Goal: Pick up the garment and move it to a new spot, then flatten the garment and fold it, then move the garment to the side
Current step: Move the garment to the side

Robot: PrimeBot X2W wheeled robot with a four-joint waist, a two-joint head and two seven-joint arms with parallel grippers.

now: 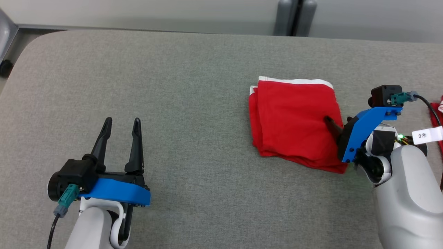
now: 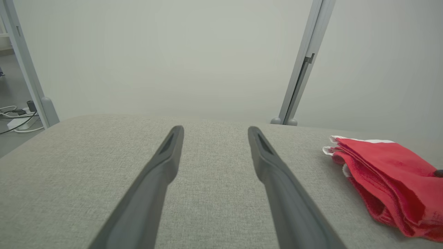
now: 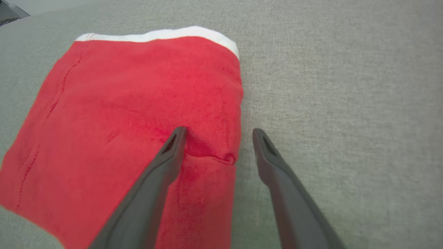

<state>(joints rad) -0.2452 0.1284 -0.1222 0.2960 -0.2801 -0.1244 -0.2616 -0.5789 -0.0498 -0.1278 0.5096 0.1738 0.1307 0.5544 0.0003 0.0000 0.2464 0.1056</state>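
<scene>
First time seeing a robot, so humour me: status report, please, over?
Left gripper open, idle, off to the side. Right gripper open, fingers straddling folded red garment edge. Nothing in the way.

A folded red garment (image 3: 131, 103) with a white band (image 3: 166, 33) along its far edge lies flat on the grey counter (image 3: 346, 86), covering the view's left half. The right gripper (image 3: 218, 130) has its fingers (image 3: 162, 166) spread wide. One tip sits on the cloth at a small pucker. The other is over bare counter just beside the garment's edge, which runs between them.
</scene>
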